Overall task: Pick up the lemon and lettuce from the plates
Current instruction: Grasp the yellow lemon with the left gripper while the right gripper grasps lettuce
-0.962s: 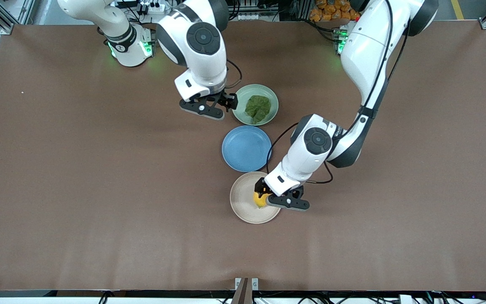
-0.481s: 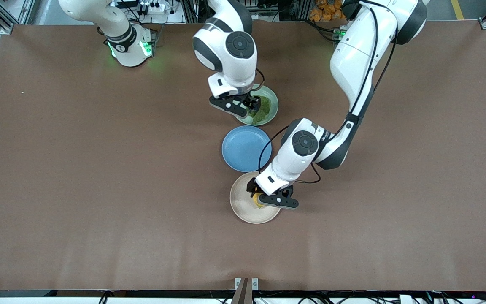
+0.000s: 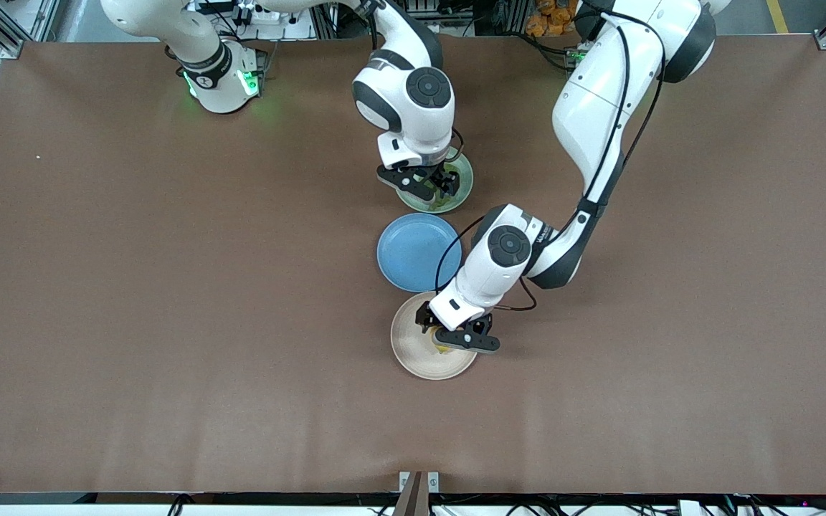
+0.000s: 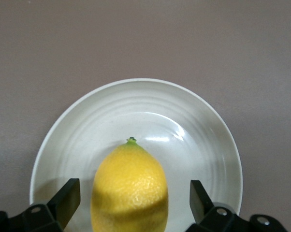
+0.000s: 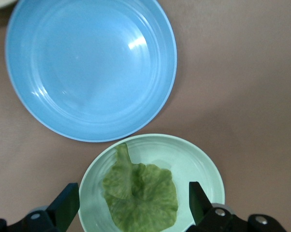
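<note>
The yellow lemon (image 4: 130, 191) lies on the beige plate (image 4: 213, 145), the plate nearest the front camera (image 3: 409, 344). My left gripper (image 3: 449, 342) is open low over that plate, a finger on each side of the lemon (image 3: 442, 349) with gaps. The green lettuce (image 5: 140, 195) lies flat in the pale green plate (image 5: 203, 166), the plate farthest from the front camera (image 3: 464, 183). My right gripper (image 3: 433, 188) is open over that plate, fingers spread wider than the leaf (image 3: 444, 204), which my hand mostly hides in the front view.
An empty blue plate (image 3: 416, 251) sits between the two task plates; it also shows in the right wrist view (image 5: 90, 65). The brown table (image 3: 169, 322) surrounds the plates.
My right gripper moved from beside the green plate to over the lettuce. My left gripper lowered and shifted over the lemon, now covering most of it in the front view.
</note>
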